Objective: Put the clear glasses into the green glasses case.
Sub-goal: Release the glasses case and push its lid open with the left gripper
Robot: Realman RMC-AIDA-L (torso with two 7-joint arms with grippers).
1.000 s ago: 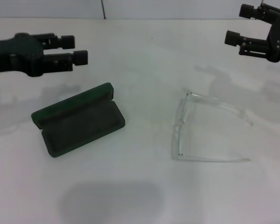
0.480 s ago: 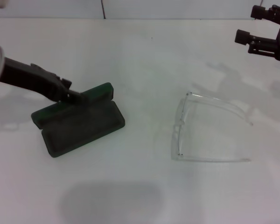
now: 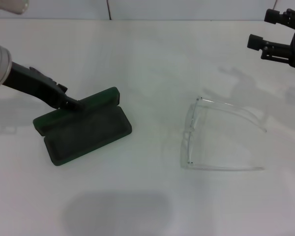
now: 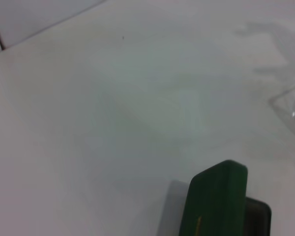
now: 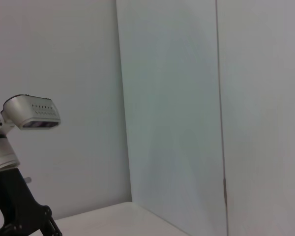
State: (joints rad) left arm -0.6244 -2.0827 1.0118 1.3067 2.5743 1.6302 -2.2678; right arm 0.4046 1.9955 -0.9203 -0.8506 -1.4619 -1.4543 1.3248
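The green glasses case (image 3: 86, 133) lies open on the white table, left of centre, its dark lining facing up and its lid (image 3: 78, 108) tipped back. My left gripper (image 3: 73, 103) reaches down from the upper left and its tip is at the lid's back edge. The left wrist view shows the lid's green outside (image 4: 216, 201) with gold lettering. The clear glasses (image 3: 189, 132) lie right of centre with both temple arms unfolded toward the right, well apart from the case. My right gripper (image 3: 264, 28) hangs open and holding nothing, above the far right of the table.
The white table (image 3: 147, 59) meets a pale wall at the back. A soft grey shadow (image 3: 115, 211) falls near the front edge. The right wrist view shows only the wall, the left arm (image 5: 17, 196) and part of the table.
The left arm swung down from a level pose above the case to the lid's back edge, then drew slightly left. The right gripper shifted a little right. Case and glasses stayed put.
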